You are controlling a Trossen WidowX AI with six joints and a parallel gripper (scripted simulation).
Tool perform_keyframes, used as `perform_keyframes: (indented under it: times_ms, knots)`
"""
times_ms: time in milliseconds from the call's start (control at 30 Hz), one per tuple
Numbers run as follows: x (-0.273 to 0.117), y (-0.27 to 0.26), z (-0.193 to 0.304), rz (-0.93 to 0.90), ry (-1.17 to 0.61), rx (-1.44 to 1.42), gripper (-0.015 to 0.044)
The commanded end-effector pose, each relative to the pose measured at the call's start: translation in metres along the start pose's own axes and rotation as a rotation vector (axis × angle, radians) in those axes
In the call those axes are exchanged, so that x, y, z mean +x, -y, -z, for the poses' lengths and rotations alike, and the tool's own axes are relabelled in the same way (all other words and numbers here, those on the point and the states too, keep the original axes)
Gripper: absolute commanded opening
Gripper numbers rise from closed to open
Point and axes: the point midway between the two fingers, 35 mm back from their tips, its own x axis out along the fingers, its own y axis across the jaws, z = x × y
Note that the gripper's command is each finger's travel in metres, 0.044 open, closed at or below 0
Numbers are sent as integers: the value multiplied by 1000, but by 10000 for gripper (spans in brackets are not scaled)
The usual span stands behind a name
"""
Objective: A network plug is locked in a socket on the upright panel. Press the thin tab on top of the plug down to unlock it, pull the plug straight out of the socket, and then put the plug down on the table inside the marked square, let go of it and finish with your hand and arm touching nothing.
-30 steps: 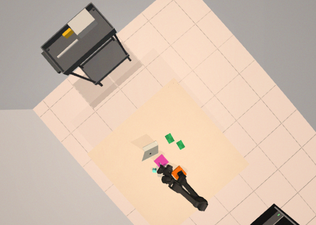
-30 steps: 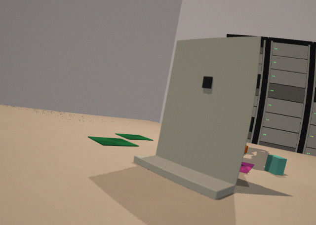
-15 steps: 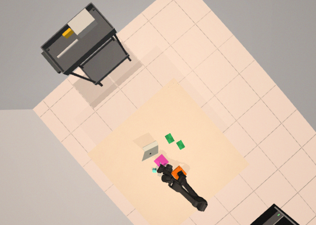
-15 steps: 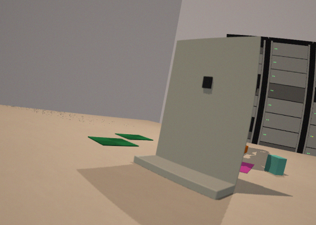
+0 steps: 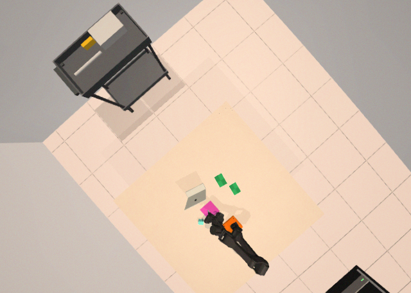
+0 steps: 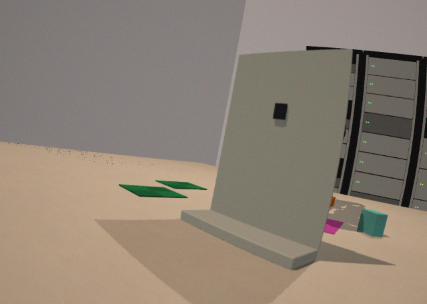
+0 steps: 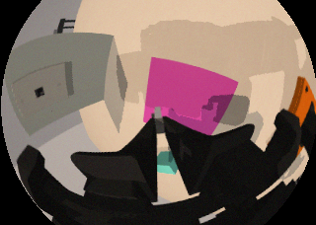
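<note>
The upright grey-green panel (image 5: 199, 196) (image 6: 275, 156) (image 7: 35, 52) has an empty dark socket hole (image 5: 195, 200) (image 7: 39, 92) in its front. My gripper (image 5: 208, 212) (image 7: 158, 120) is shut on the small grey plug (image 7: 158, 112), which sticks out past the fingertips; its tab cannot be made out. The flat magenta square (image 5: 209, 207) (image 6: 333, 227) (image 7: 183, 87) lies on the table in front of the panel. The fingertips and plug appear over its near edge, clear of the panel; their height is hard to tell. The panel hides the gripper in the exterior view.
A teal block (image 5: 200, 221) (image 6: 372, 223) (image 7: 168, 169) stands near the magenta square and the gripper. An orange block (image 5: 228, 224) (image 6: 332, 201) (image 7: 295, 104) is beside the arm. Two flat green patches (image 5: 220, 180) (image 6: 151, 191) lie farther off. The panel's foot (image 6: 241, 227) extends behind it.
</note>
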Motion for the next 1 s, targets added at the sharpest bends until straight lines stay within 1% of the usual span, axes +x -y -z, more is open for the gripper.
perform_keyframes:
  times_ms: [0,433,967]
  knots:
    - [5,7,1,10,-4,2,0]
    - [18,19,1,11,-4,2,0]
    - [23,18,-1,11,-4,2,0]
